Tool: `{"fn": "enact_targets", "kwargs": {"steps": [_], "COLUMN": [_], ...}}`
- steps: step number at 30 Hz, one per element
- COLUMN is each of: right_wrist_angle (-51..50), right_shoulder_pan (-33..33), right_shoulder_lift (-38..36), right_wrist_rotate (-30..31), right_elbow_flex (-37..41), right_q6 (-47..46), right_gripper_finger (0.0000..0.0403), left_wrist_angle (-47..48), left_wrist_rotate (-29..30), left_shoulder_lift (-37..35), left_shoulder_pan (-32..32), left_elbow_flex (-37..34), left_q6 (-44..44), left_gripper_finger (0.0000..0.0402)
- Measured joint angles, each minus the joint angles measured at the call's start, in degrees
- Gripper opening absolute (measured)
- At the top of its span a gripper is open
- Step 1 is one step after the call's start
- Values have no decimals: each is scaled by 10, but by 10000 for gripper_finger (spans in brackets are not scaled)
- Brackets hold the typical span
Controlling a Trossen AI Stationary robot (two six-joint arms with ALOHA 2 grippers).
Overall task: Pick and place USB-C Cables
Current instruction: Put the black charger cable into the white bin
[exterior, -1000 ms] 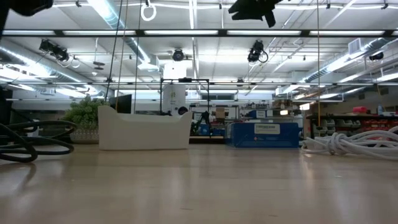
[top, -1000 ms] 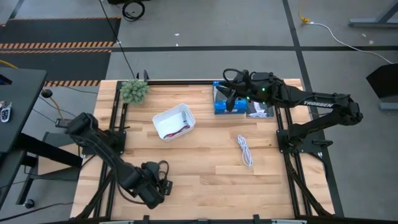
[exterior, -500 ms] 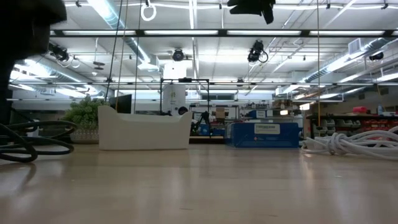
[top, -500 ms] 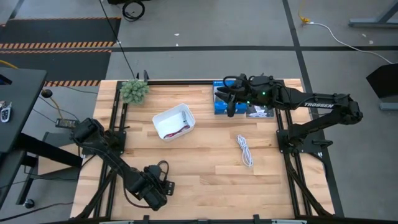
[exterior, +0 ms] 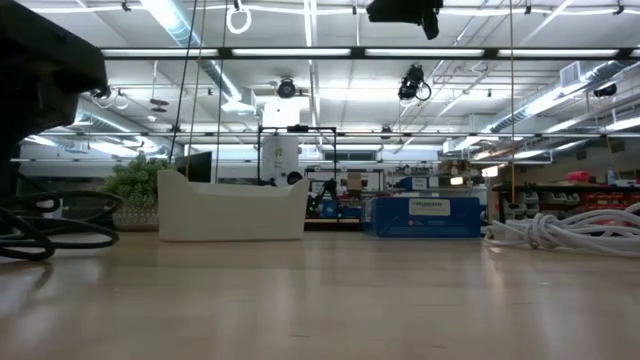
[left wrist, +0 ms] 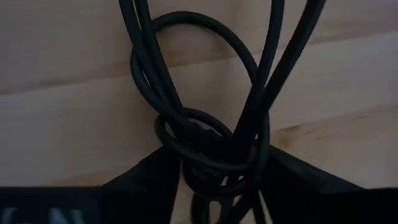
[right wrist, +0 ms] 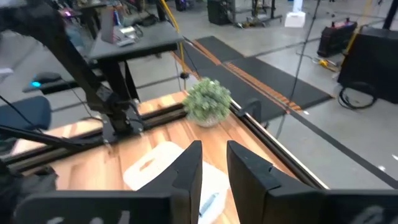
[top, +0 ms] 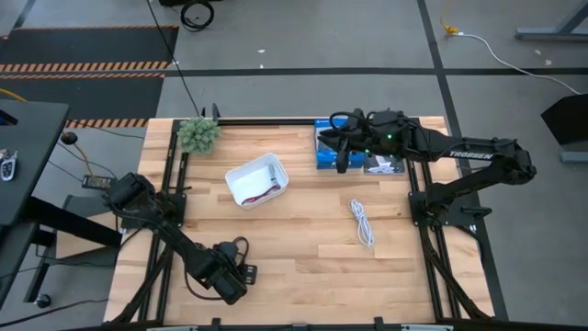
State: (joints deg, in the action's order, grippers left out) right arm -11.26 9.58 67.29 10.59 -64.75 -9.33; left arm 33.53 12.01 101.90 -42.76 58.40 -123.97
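Observation:
The black cable [top: 235,248] lies in loose loops on the table near its near left corner; it also shows in the low view [exterior: 50,228]. My left gripper [top: 230,267] is down on it, and its bundled middle sits between the fingers in the left wrist view [left wrist: 221,162]. My right gripper [top: 342,152] hangs slightly open and empty above the blue boxes [top: 333,147]. The white cable [top: 361,222] lies on the table right of centre. The dark red cable [top: 266,193] lies in the white bin [top: 241,175]. I see no grey-blue cable. My left gripper is closing on the black cable at the knotted middle of its bundle [left wrist: 186,165], with one finger [left wrist: 152,180] on each side and several strands between them. The fingers come from above, pointing down. The cable's loops [left wrist: 186,56] lie on the table.
A small green plant [top: 197,134] stands at the far left corner. The blue boxes [exterior: 425,215] stand at the far right. Bare wood lies between the bin [exterior: 232,205] and the white cable [exterior: 575,230] and along the near edge.
My left arm has come almost straight down over the black cable, and its bulk now fills more of the low view's upper left. The cable has stayed where it was on the table.

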Motion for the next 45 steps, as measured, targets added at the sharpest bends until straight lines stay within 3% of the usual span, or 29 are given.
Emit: {"fn": "enact_targets", "kwargs": {"steps": [7, 11, 19, 26, 38, 45], "right_wrist_angle": [-39, -38, -39, -38, -24, -65], "right_shoulder_pan": [19, 15, 14, 14, 7, 8], "right_shoulder_lift": [-7, -10, -10, -10, -22, -55], "right_wrist_rotate": [-1, -2, -2, 0, -1, 61], "right_elbow_flex": [0, 0, 0, 0, 0, 0], "right_q6": [-20, -13, -4, 16, 20, 18], "right_gripper_finger": [62, 51, 32, 14, 14, 7], "left_wrist_angle": [6, 2, 0, 43, 134, 139], "left_wrist_rotate": [-23, -43, -130, -137, -130, -173], "left_shoulder_lift": [0, -10, -100, -200, -313, -318], "left_shoulder_pan": [1, 1, 2, 24, 178, 319], "left_elbow_flex": [0, -1, -1, -1, 0, 5], "left_q6": [31, 71, 168, 228, 418, 597], "left_gripper_finger": [122, 122, 120, 121, 124, 125]}}
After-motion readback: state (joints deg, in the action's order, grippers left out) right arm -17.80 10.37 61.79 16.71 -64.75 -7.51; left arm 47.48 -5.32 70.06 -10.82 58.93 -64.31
